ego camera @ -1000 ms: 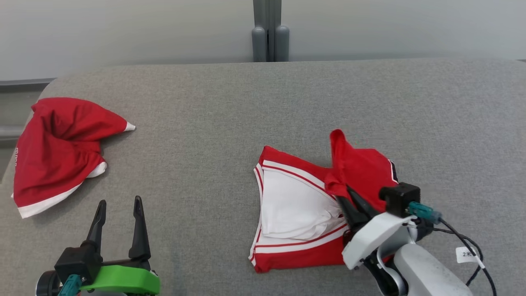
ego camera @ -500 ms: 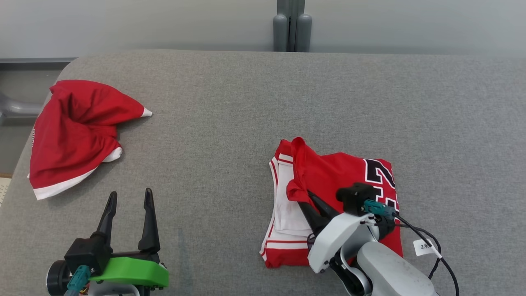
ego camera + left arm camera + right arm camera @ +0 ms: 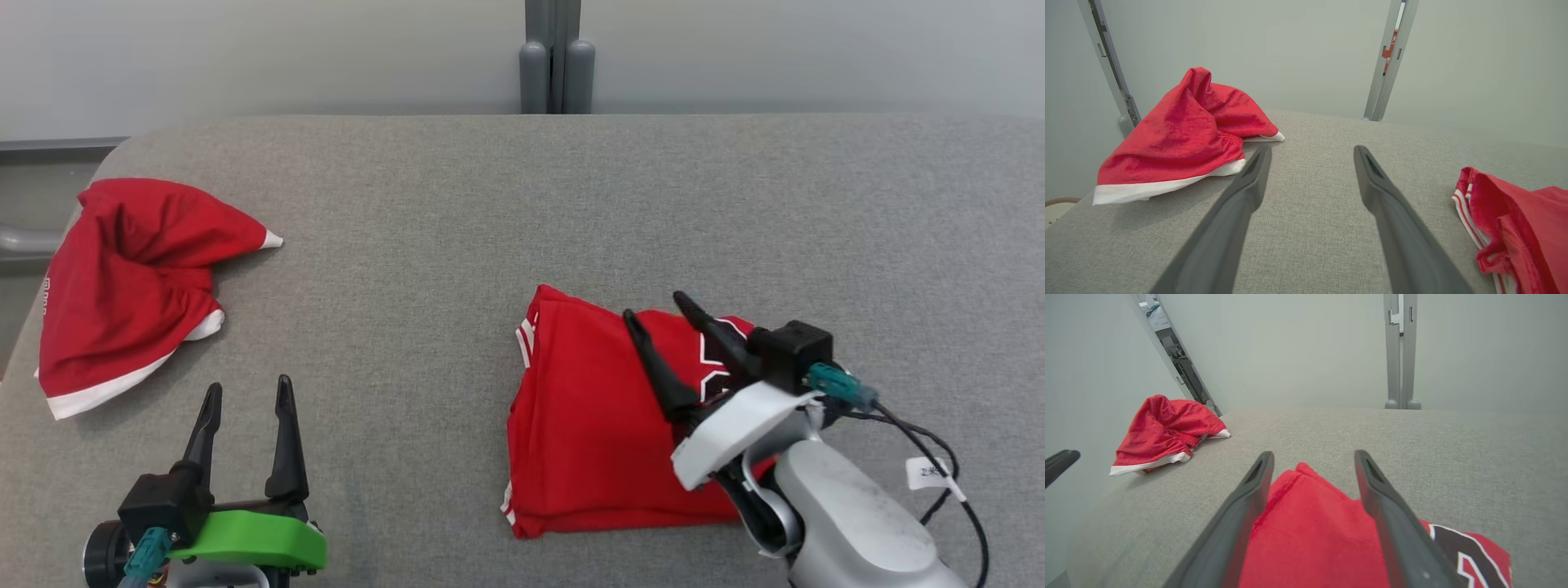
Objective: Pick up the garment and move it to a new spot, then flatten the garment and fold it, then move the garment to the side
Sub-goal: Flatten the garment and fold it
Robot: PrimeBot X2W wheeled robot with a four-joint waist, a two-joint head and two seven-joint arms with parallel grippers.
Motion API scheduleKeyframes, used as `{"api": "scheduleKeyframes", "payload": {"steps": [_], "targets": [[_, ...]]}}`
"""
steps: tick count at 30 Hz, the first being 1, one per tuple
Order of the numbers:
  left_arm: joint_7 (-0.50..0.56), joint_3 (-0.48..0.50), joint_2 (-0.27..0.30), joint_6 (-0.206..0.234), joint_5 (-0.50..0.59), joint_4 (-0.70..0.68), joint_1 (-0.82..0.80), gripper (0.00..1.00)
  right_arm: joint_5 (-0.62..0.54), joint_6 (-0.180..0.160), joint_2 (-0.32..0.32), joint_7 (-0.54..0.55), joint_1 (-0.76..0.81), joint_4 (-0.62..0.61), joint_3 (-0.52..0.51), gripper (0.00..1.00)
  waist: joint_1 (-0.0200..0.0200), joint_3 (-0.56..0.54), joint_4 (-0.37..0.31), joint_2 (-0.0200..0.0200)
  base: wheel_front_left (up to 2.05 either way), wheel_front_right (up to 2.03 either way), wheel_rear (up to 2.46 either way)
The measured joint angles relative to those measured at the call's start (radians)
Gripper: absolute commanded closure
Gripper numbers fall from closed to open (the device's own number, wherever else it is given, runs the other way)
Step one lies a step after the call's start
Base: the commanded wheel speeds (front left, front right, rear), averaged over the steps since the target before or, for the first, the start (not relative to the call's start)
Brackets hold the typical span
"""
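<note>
The garment [image 3: 588, 425] is a red jersey with a black number, lying folded into a rough rectangle right of centre on the grey padded table [image 3: 424, 245]. My right gripper [image 3: 653, 306] hovers over its upper right part, open, with nothing between the fingers. In the right wrist view the garment's red fold [image 3: 1310, 539] lies flat beneath the open right gripper [image 3: 1313, 454]. My left gripper [image 3: 249, 384] stands open and empty near the table's front left. The left wrist view shows the left gripper [image 3: 1312, 149] open over bare table, with the garment's edge [image 3: 1515, 220] at the right.
A second red garment with a white hem [image 3: 122, 278] lies bunched at the table's far left edge, also seen as a red heap [image 3: 1184, 134] [image 3: 1163, 433]. A grey post [image 3: 558, 57] stands behind the table's back edge. A cable and tag hang from my right wrist [image 3: 931, 474].
My right gripper carried a red flap leftward over the white inside, then opened and let it go; the garment now lies closed. The head camera shifted. The left gripper kept still.
</note>
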Motion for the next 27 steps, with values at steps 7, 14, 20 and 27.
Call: {"api": "scheduleKeyframes", "payload": {"steps": [7, 14, 20, 27], "targets": [[0.000, 0.010, 0.000, -0.001, 0.009, -0.004, 0.005, 0.00, -0.066, 0.000, -0.059, -0.001, 0.123, -0.158, -0.195, 0.00, 0.0000, -0.016, -0.032, 0.0000, 0.00, 0.00, 0.00], [0.000, 0.024, 0.000, 0.000, 0.018, -0.013, 0.027, 0.00, -0.115, 0.000, -0.058, -0.001, 0.237, -0.255, -0.349, 0.00, 0.0000, -0.037, -0.058, 0.0000, 0.00, 0.00, 0.00], [0.000, 0.032, 0.000, -0.001, 0.028, -0.012, 0.041, 0.00, -0.147, 0.000, -0.037, -0.001, 0.324, -0.302, -0.394, 0.00, 0.0000, -0.064, -0.078, 0.0000, 0.00, 0.00, 0.00], [0.000, 0.034, 0.000, -0.005, 0.045, -0.009, 0.043, 0.00, -0.188, 0.000, -0.012, -0.001, 0.400, -0.332, -0.435, 0.00, 0.0000, -0.086, -0.087, 0.0000, 0.00, 0.00, 0.00]]}}
